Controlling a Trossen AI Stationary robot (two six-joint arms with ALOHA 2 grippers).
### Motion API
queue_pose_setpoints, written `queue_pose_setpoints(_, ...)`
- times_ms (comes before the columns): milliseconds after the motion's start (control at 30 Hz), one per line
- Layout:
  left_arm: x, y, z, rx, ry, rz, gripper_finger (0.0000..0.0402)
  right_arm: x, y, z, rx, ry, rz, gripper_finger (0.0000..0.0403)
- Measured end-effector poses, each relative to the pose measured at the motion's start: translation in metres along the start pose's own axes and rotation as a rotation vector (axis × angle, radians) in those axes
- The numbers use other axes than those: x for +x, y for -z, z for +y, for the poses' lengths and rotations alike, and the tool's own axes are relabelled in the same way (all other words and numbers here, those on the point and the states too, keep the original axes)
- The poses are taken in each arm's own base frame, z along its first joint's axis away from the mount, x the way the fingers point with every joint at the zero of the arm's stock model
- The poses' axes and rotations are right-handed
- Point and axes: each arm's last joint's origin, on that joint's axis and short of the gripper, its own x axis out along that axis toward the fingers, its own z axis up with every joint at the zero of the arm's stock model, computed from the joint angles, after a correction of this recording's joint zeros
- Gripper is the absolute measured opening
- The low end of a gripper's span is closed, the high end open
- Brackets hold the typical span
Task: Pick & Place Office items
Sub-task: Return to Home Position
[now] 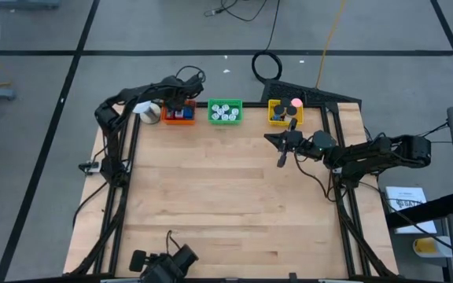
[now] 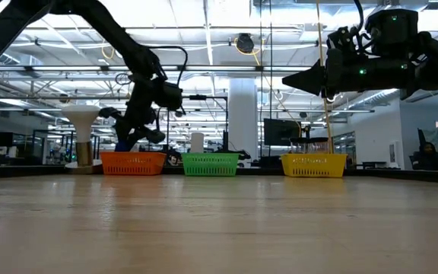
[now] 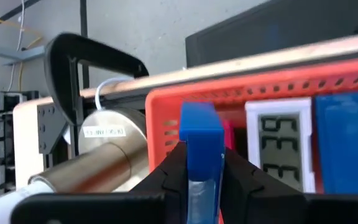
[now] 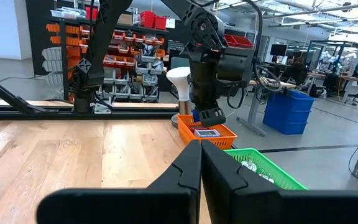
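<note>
The sorting looks nearly finished, since every office item I can make out lies in a tray or in a claw.

Left of the green tray [image 1: 211, 112], the left claw [image 3: 202, 154] hangs over the orange tray [image 3: 166, 127], clamped narrowly on a small blue-capped piece [image 3: 201, 127] with a clear lower part. Below it in that tray lie a white piece with a digit display [image 3: 281, 146] and a blue flat piece [image 3: 347, 137]. The white lamp [image 1: 148, 112] stands just beyond the orange tray, farther from the green one.

The green tray holds small white bits [image 1: 225, 113].

Right of it, the yellow tray [image 1: 272, 115] holds a pink roll [image 1: 296, 103]. Near that tray, toward the middle of the surface [image 1: 226, 196], the right claw [image 4: 201, 154] hovers raised, its fingers pressed together with nothing between them.

I judge that the next move calls for the left claw to open and drop its piece squarely inside the rim, then lift straight up clear of the lamp, so both arms can fold back to rest.

The surface is pale wooden board in a dark frame. Around it is grey floor with dark lines and loose cables, and beyond it a large hall with ceiling lights, shelving and desks.
</note>
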Motion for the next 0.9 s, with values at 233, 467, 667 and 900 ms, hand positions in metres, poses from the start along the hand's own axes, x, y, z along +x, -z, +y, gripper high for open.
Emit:
queue_pose_setpoints(233, 0.0055, 0.0009, -0.0038, 0.007, 0.009, 0.018, 0.0059, 0.0, 0.0, 0.0, -0.001, 0.0, 0.0, 0.0004)
queue_pose_setpoints(467, 0.0056, 0.0003, -0.004, -0.021, 0.012, 0.014, 0.0098, 0.0, 0.0, 0.0, -0.001, 0.0, 0.0, 0.0004)
queue_pose_setpoints(667, 0.0055, 0.0005, -0.0038, -0.022, 0.011, 0.016, 0.0135, 0.0, 0.0, 0.0, -0.001, 0.0, 0.0, 0.0004)
queue_pose_setpoints(900, 0.0014, 0.0038, -0.0101, 0.04, 0.023, 0.004, 0.0159, 0.0, 0.0, 0.0, -0.001, 0.0, 0.0, 0.0004)
